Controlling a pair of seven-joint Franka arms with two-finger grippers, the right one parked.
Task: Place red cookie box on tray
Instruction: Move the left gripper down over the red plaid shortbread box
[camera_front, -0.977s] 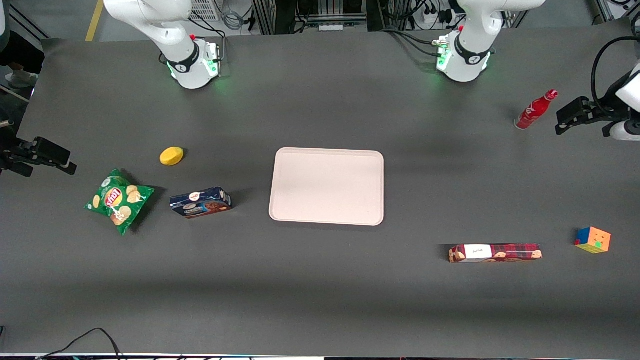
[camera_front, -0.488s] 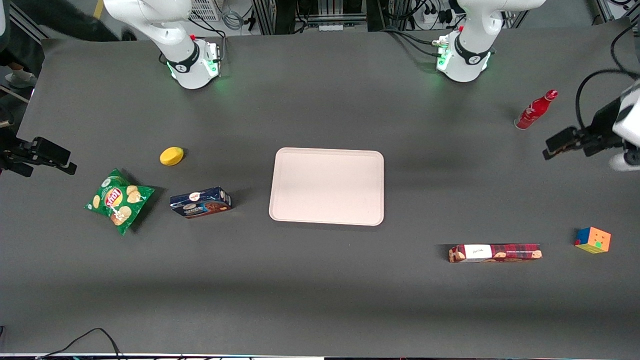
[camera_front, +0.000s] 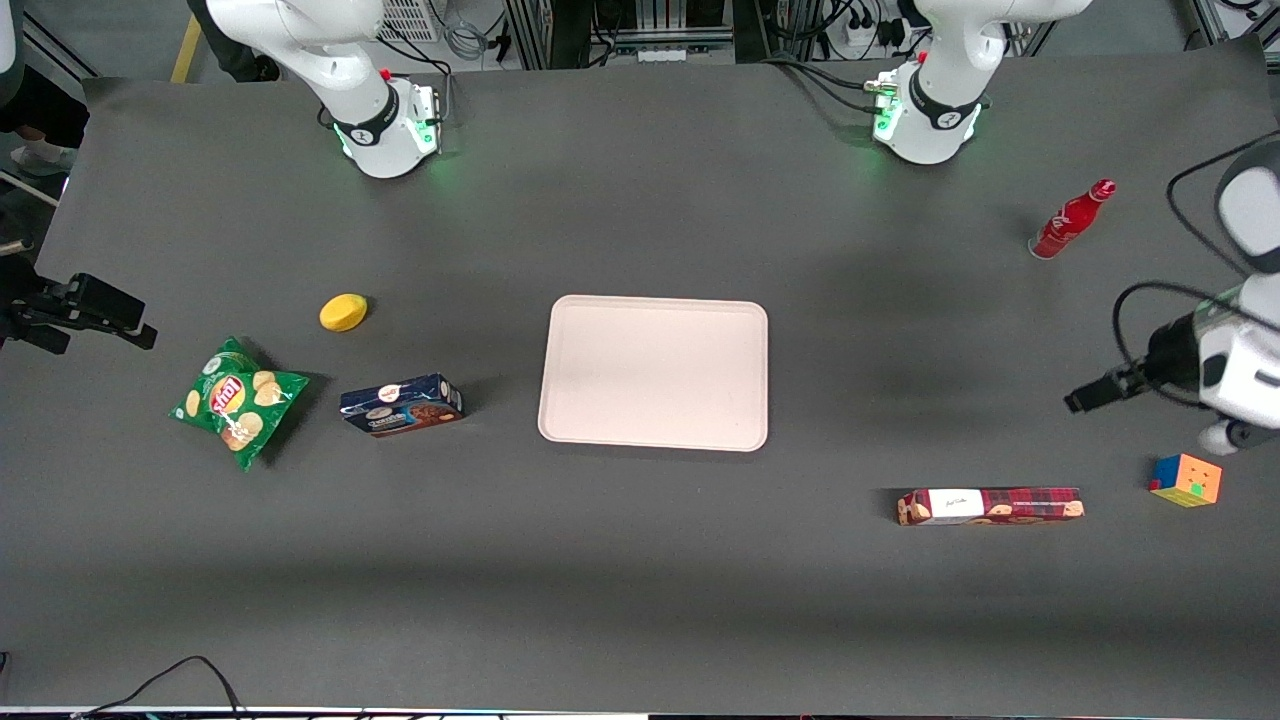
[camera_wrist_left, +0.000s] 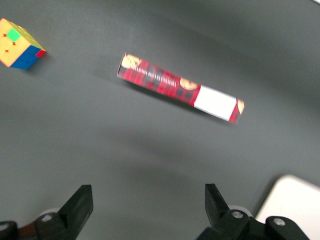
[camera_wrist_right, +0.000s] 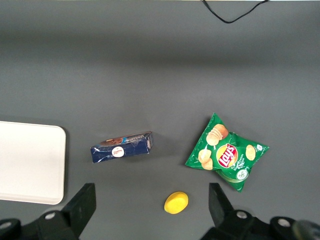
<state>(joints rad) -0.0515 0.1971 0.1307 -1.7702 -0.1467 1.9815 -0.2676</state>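
Observation:
The red cookie box (camera_front: 990, 506) lies flat on the dark table, nearer the front camera than the tray and toward the working arm's end; the wrist view shows its plaid carton and white label panel (camera_wrist_left: 180, 87). The pale tray (camera_front: 653, 372) sits bare at the table's middle, and a corner of it (camera_wrist_left: 295, 200) appears in the wrist view. My left arm's gripper (camera_front: 1085, 398) hangs above the table, farther from the front camera than the box and apart from it. The gripper (camera_wrist_left: 148, 192) is open with nothing between its fingers.
A colourful cube (camera_front: 1186, 479) stands beside the box at the working arm's end. A red bottle (camera_front: 1072, 219) stands farther back. Toward the parked arm's end lie a dark blue cookie box (camera_front: 401, 404), a green chips bag (camera_front: 236, 400) and a yellow object (camera_front: 343, 312).
The left arm's gripper has moved from beside the red bottle toward the front camera, closer to the red cookie box. Nothing on the table has shifted.

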